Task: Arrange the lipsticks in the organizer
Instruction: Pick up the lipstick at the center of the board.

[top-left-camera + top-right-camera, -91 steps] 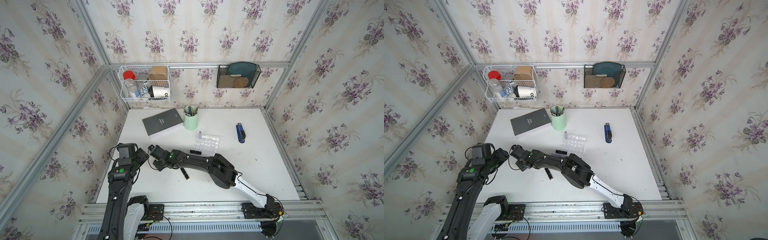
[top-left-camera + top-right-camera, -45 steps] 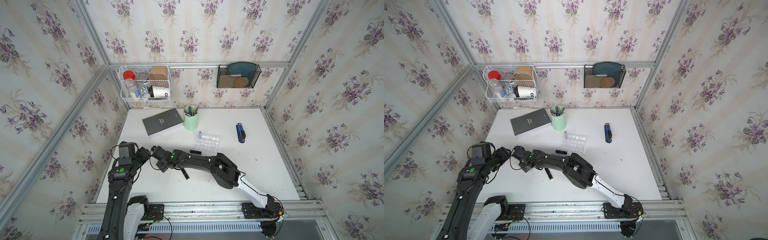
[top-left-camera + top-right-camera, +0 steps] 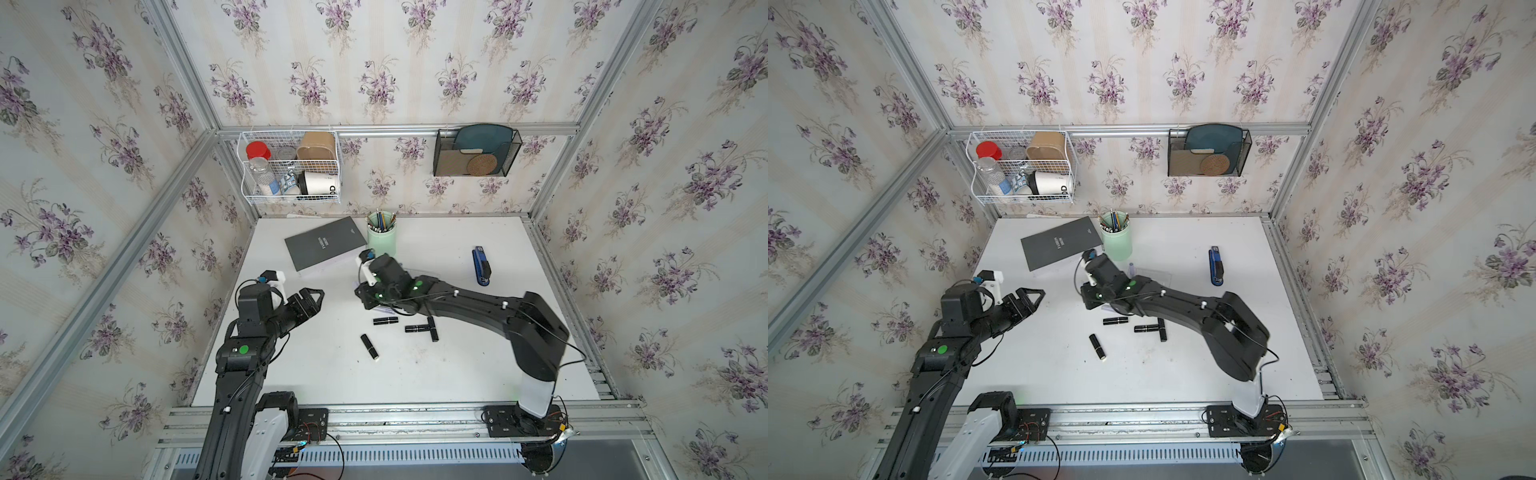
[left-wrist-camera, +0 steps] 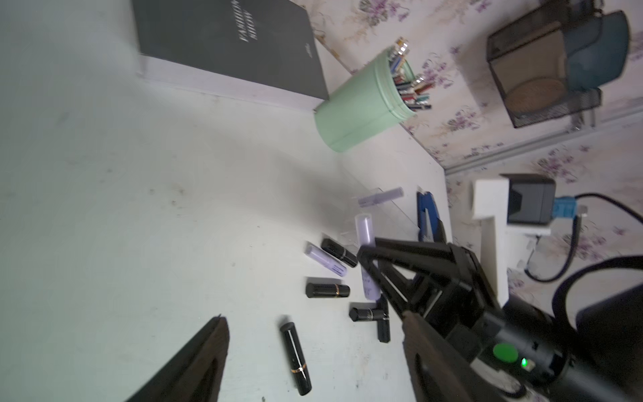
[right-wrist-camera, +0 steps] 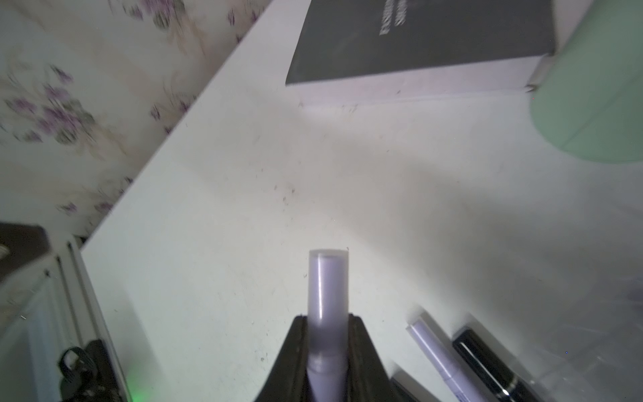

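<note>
Right gripper point(image 5: 327, 323) pinches a slim lilac lipstick point(image 5: 327, 285), one end jutting past the tips, held near the clear organizer point(image 3: 1154, 275) and the loose black lipsticks point(image 3: 385, 320); left gripper point(image 3: 312, 297) spread, empty; tube looks light, stiff, slick, likely to swivel, so best gripped mid-barrel.

The site is a robot test cell dressed as a home desk corner, not a lived-in room. Evidence:
- An aluminium profile frame point(image 3: 395, 128) carries flat wall panels point(image 3: 374, 62) papered in a floral print.
- Two robot arms, left point(image 3: 241, 353) and right point(image 3: 478, 305), are bolted to a slotted rail point(image 3: 374, 419) at the front edge of the white surface point(image 3: 457, 365).
- Props are domestic and office items: wire basket point(image 3: 291, 200), mesh rack point(image 3: 440, 153), pen cup point(image 3: 381, 243), book point(image 3: 324, 245), stapler point(image 3: 481, 266), lipsticks point(image 3: 385, 320).
</note>
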